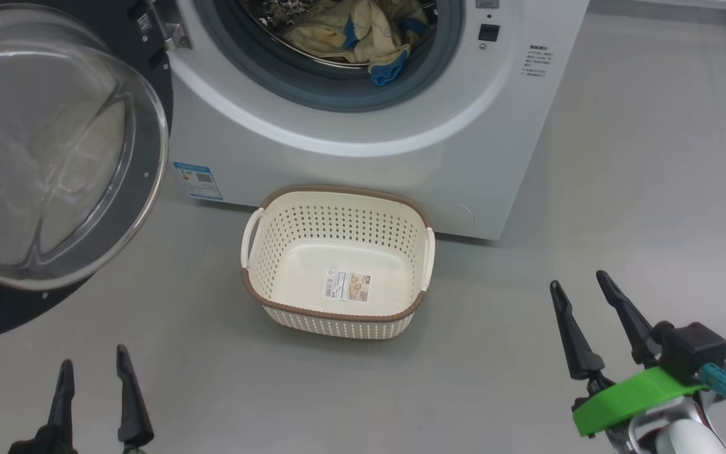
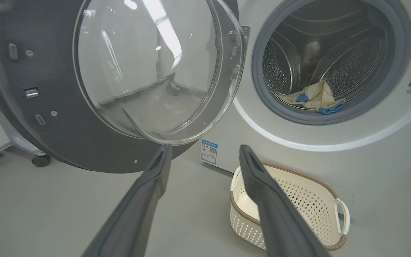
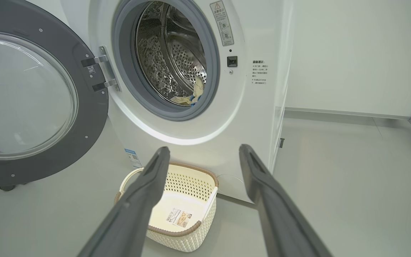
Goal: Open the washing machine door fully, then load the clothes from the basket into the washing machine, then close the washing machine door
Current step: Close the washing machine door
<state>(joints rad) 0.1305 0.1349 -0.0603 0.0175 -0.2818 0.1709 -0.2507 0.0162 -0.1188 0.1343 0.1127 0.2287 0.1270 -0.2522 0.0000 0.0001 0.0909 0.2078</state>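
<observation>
Swing the large round black-rimmed glass door [image 1: 60, 164], wide open at upper left, shut by pushing its rim with the left gripper [image 1: 94, 355], jaws apart and empty; your right gripper [image 1: 577, 279], lower right, likewise. The pale yellow, blue-trimmed clothes [image 1: 363, 34] lie inside the white front-loading washing machine [image 1: 369, 164]. One blue cuff [image 1: 388, 70] on the grey rubber gasket [image 1: 312, 94] may get pinched. The empty cream perforated plastic basket [image 1: 338, 189] sits just before the machine.

Your left gripper [image 1: 93, 358] and right gripper [image 1: 579, 280] each have two long, dark, tapering fingers. Behind the right one: a bright green collar [image 1: 634, 396], a black box [image 1: 696, 345], a teal plug [image 1: 723, 381].
</observation>
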